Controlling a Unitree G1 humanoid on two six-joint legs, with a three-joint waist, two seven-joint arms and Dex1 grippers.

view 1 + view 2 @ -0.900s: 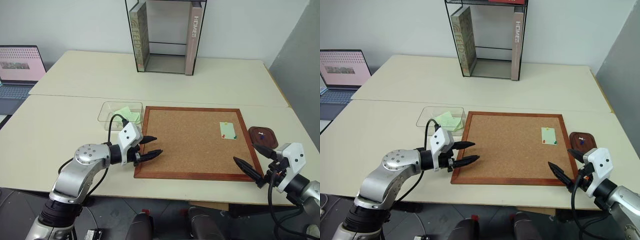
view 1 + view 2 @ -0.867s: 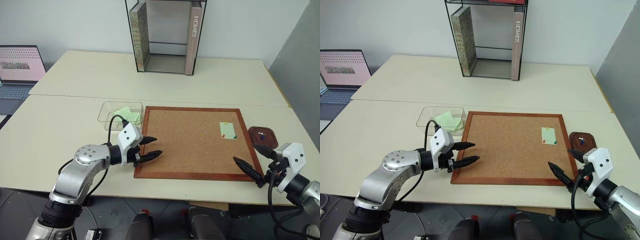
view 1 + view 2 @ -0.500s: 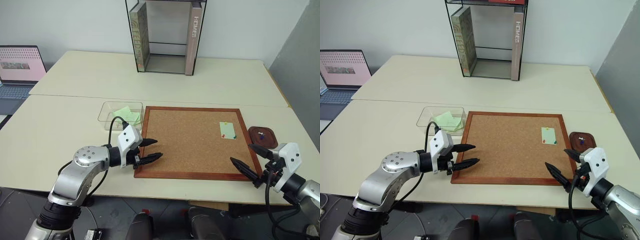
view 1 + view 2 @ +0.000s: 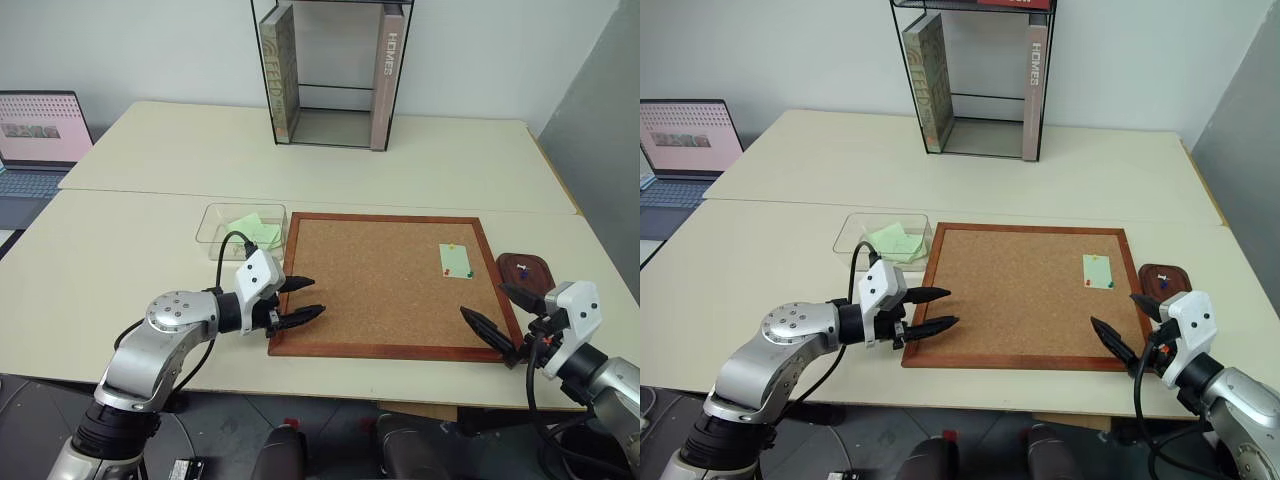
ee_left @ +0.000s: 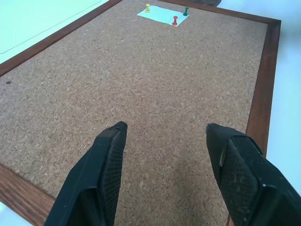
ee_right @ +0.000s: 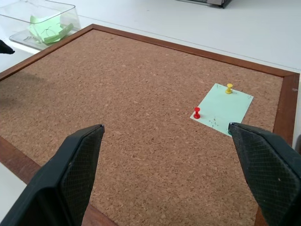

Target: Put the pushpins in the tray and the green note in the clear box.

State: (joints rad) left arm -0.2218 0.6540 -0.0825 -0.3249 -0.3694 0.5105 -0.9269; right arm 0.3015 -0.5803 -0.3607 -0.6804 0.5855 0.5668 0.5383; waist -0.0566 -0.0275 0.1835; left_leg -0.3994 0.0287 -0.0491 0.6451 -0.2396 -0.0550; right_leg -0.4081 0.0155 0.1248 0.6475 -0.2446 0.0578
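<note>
The pale green note (image 4: 456, 261) lies on the corkboard near its far right corner. It is held by yellow (image 6: 229, 88), red (image 6: 197, 112) and green (image 5: 186, 11) pushpins. The dark brown tray (image 4: 540, 262) sits just right of the board with a few pins inside. The clear box (image 4: 212, 225) stands off the board's far left corner and holds crumpled lime papers. My left gripper (image 4: 316, 296) is open and empty over the board's near left corner. My right gripper (image 4: 483, 300) is open wide and empty at the near right corner, short of the note.
The red-brown framed corkboard (image 4: 380, 285) covers the middle of the table. A black-framed book stand (image 4: 330, 75) stands at the back. A laptop (image 4: 38, 135) sits at the far left. A grey panel rises along the right side.
My right gripper has edged slightly inward towards the board's near right corner. The left gripper has stayed where it was.
</note>
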